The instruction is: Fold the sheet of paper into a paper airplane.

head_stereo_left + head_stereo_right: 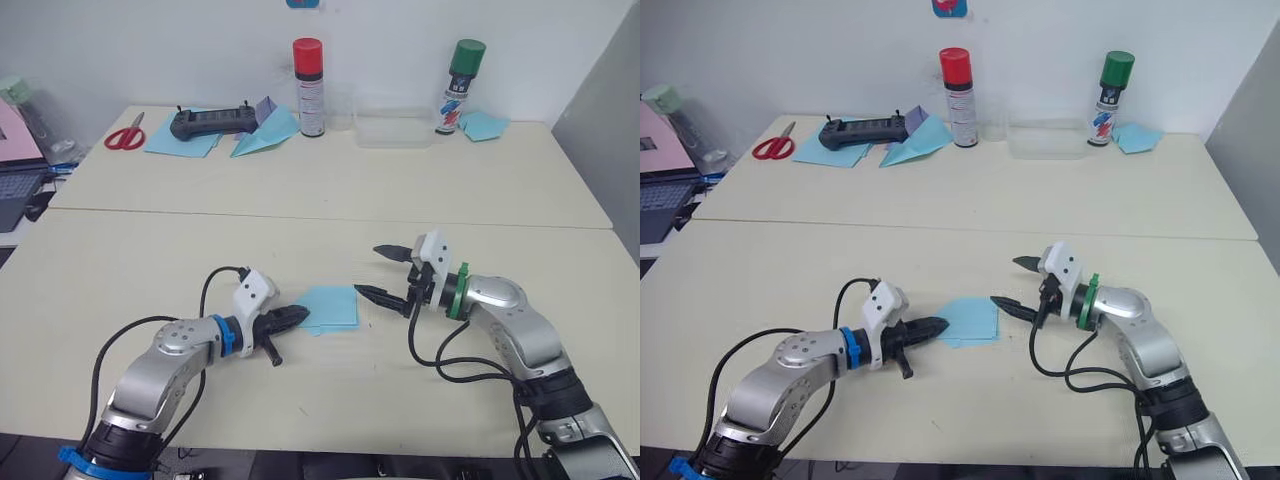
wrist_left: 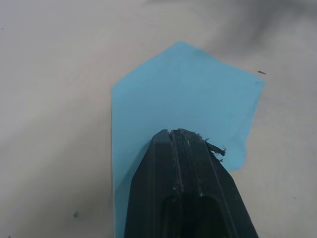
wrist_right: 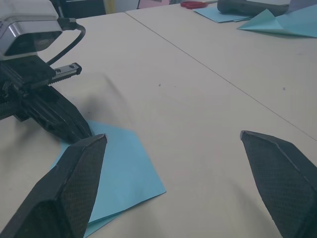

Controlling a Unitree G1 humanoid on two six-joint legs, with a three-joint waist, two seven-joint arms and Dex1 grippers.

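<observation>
The sheet of paper [image 1: 332,307] is light blue and lies flat on the cream table [image 1: 300,240], folded, with a second layer showing along its near edge. In the left wrist view it has a pointed far end [image 2: 183,94]. My left gripper [image 1: 297,318] is shut, and its black fingertips [image 2: 181,136] rest on top of the paper's left edge. My right gripper [image 1: 370,271] is open wide just right of the paper. One fingertip [image 3: 94,148] hovers at the paper's right corner; the other [image 3: 257,144] is over bare table.
Along the back of the table are red scissors [image 1: 124,133], a black controller [image 1: 210,122] on blue paper, a blue paper dart [image 1: 265,132] with a purple scrap, a red-capped can [image 1: 309,85], a clear box [image 1: 392,125], a green-capped can [image 1: 460,85] and a blue folded paper [image 1: 483,124].
</observation>
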